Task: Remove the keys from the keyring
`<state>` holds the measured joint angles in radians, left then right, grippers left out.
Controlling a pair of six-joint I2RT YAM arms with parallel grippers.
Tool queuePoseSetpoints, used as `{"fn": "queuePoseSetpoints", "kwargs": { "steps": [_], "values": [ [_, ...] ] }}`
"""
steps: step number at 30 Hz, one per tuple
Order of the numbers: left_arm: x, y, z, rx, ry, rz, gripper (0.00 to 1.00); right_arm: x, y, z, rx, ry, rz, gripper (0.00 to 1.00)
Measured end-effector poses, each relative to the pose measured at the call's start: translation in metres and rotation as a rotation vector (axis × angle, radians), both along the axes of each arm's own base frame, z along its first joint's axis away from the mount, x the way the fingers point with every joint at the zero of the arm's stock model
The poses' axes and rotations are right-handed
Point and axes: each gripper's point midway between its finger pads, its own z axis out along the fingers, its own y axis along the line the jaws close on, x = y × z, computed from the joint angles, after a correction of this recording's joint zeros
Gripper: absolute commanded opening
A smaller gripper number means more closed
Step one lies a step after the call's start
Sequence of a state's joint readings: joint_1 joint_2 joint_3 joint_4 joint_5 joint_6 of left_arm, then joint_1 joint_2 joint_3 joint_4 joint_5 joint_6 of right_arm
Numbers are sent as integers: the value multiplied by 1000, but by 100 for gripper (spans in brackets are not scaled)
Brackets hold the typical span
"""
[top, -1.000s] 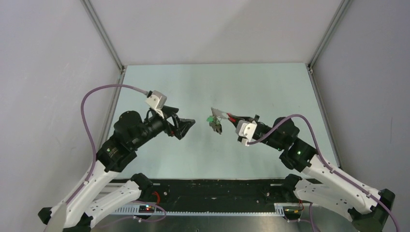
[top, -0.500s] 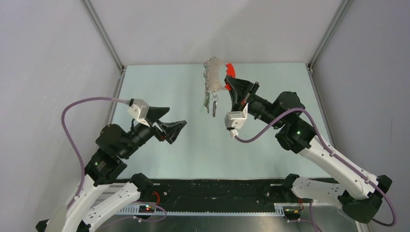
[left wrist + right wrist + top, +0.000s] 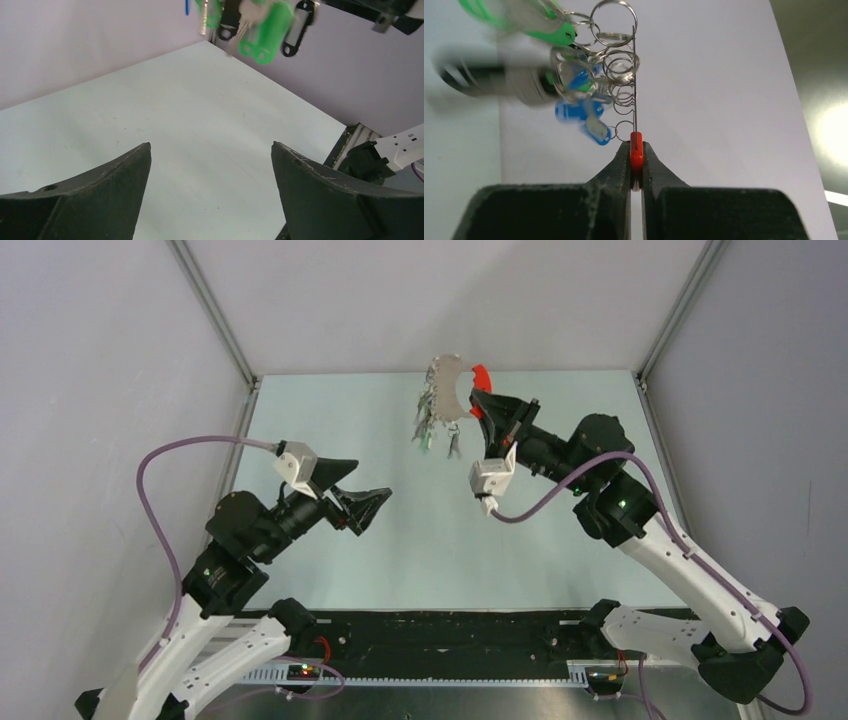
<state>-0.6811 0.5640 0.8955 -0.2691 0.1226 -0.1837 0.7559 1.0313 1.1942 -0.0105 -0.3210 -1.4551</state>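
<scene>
The pale green, flat table (image 3: 400, 540) lies under both black-and-white arms. No box, tray or other container shows in any view. The right arm (image 3: 640, 540) reaches up and away from its base, while the left arm (image 3: 240, 540) sits lower, over the near left of the table. The left gripper (image 3: 372, 478), black with two wedge fingers, is spread wide with nothing between them and is well apart from the load. The right gripper (image 3: 478, 398) is pressed together on the flat grey keyring (image 3: 481, 378). It pinches the red section edge-on, so the loop stands above the fingers, lifted off the table near its far edge. The small silver keys (image 3: 432, 430), with green and blue plastic tags (image 3: 265, 32), hang from the loop on the side toward the left arm. Each sits on a little steel split ring (image 3: 613, 22). They are smeared in every view, which I read as swinging.

The step in hand looks like presenting the bunch to the free gripper. To do it well, hold the loop steady until the bunch hangs quiet, then bring the spread fingers up around one outer tag only. Close on its flat faces and draw it along the flat plate towards the loop's opening, which I cannot locate here
</scene>
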Motion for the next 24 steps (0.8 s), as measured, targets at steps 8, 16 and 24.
{"fn": "queuePoseSetpoints", "kwargs": {
  "steps": [8, 16, 24],
  "values": [
    [8, -15, -2, -19, 33, -34, 93, 18, -5, -6, -24, 29, -52, 0],
    [25, -35, -14, -133, 5, -43, 87, 25, -1, -14, -39, 47, -62, 0],
    [22, -75, -3, -115, -161, -116, 79, 35, -1, -17, -36, 55, -97, 0]
  ]
}}
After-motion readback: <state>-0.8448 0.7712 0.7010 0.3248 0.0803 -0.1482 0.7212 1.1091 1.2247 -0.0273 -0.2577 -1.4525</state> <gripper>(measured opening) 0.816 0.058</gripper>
